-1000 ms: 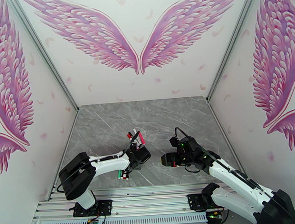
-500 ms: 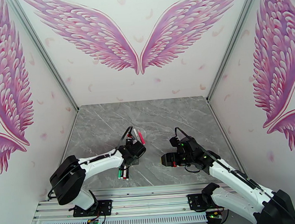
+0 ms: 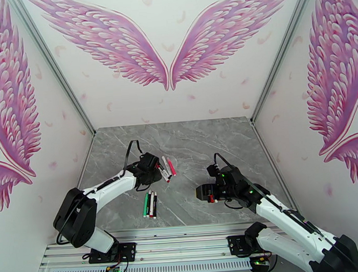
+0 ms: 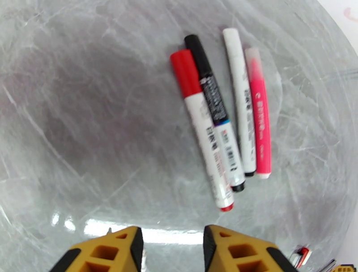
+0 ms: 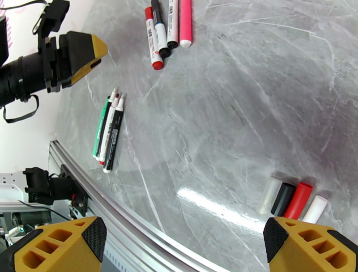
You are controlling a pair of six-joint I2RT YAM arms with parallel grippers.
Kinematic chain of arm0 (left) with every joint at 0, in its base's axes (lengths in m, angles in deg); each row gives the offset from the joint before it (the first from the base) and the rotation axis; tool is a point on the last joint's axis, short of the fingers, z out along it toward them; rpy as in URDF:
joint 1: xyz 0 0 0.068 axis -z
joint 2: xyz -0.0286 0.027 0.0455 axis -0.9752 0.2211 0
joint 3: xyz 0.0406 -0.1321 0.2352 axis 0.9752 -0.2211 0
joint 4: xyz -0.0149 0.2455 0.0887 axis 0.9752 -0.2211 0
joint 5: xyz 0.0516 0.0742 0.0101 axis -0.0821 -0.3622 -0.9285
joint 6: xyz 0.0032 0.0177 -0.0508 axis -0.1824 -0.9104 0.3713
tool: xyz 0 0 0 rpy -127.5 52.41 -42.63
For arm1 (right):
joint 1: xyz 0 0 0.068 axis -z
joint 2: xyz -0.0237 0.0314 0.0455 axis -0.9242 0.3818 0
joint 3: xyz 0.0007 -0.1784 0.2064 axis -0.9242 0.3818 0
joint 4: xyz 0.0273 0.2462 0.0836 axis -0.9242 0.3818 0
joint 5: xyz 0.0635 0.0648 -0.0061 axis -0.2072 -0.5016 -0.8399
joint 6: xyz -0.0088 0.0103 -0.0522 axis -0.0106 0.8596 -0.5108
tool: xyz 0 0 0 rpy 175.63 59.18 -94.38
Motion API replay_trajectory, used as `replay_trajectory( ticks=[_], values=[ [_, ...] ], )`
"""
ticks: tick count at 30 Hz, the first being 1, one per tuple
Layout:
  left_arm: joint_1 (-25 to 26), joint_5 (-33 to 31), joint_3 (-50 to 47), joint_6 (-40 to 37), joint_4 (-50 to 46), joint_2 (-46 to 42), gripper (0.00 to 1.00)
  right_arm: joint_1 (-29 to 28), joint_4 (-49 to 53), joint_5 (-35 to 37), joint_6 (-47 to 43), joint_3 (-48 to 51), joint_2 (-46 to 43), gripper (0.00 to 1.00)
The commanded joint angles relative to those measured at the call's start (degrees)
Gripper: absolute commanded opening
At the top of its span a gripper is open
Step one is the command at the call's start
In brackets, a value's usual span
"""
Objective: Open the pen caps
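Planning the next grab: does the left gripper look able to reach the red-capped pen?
Probably yes: the left gripper hovers just short of the red-capped pen, jaws apart, bare table between them. The black-capped pen lying against it may crowd one finger.

The worktop (image 5: 250,112) looks like grey veined stone, polished and glossy, with lamp glare. The pens (image 4: 210,134) and pen caps (image 5: 293,201) are smooth plastic, one cap frosted. The right tool (image 5: 183,246) has fingers (image 5: 308,246) of matt yellow plastic. The rail (image 5: 134,232) is brushed metal
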Motion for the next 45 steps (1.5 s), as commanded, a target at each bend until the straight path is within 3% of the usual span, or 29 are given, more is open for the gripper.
replay_trajectory(
  ticks=[1, 6, 16, 45],
  values=[
    [-0.6, 2.9, 3.6, 1.1, 3.3, 3.5, 0.44, -0.5, -1.4, 0.6, 0.8, -1.7, -0.1, 0.99],
    [-1.1, 2.6, 7.4, 2.2, 3.9, 8.9, 0.43, -0.6, -1.6, 0.4, 0.9, -1.4, -0.1, 0.99],
    [-1.5, 0.0, 12.1, 3.2, 1.7, 16.9, 0.32, -0.6, -0.7, 0.6, 0.7, -1.4, -1.2, 0.99],
    [-5.8, 0.1, 9.8, 1.2, 1.7, 19.6, 0.28, -0.6, -0.5, 0.7, 0.0, -1.7, 0.7, 0.99]
  ],
)
